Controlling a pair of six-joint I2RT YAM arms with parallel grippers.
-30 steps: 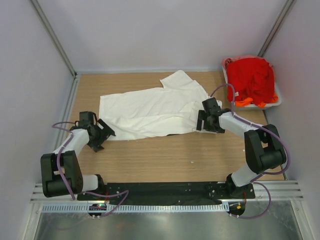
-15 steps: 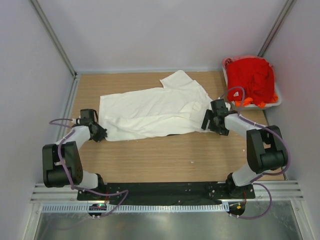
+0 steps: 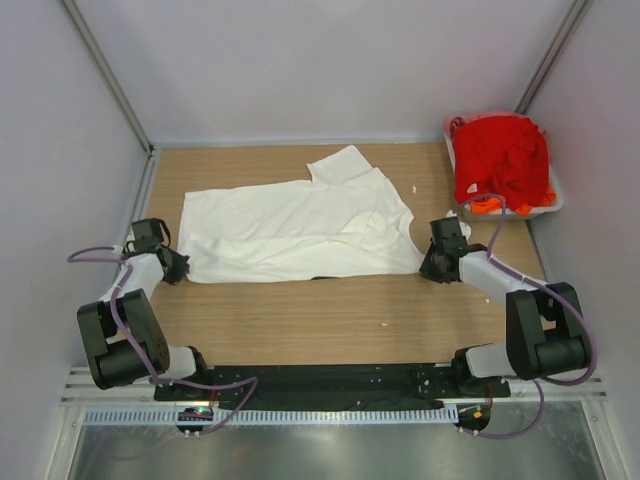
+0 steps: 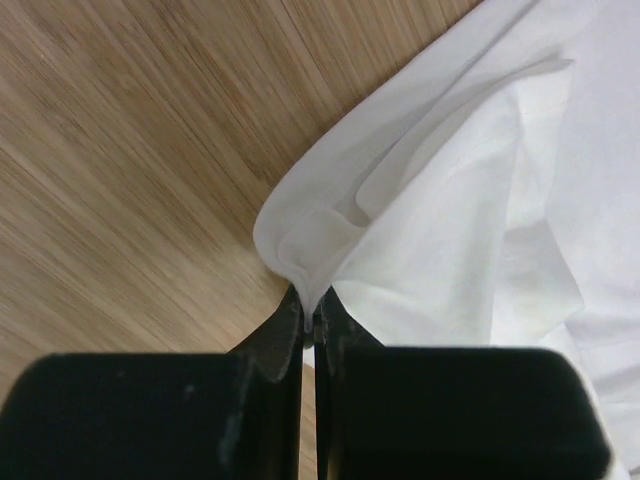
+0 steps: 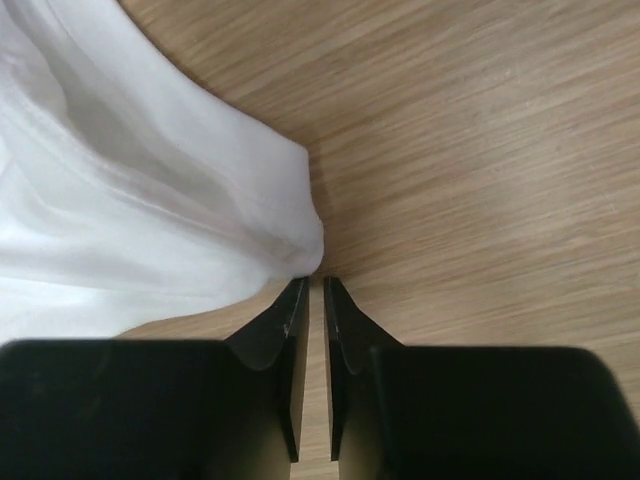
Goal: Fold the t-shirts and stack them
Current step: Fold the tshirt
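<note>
With the left gripper (image 4: 309, 305) clamped on the white t-shirt (image 3: 300, 225) and the right gripper (image 5: 314, 285) nearly closed, perhaps gripping it, pull apart evenly.

Top cam sits high up behind the arm bases, tilted down toward the far wall, so the whole table (image 3: 330, 310) fits in one shot. The left wrist cam rides on the left gripper (image 4: 310, 303), super close, staring past its fingers (image 4: 270, 370) at the near-left corner of the white t-shirt (image 4: 470, 200). The right wrist cam does the same from the right gripper (image 5: 315, 285) at the near-right corner. Both corners, plus the wood around them, show up in the top view too.
</note>
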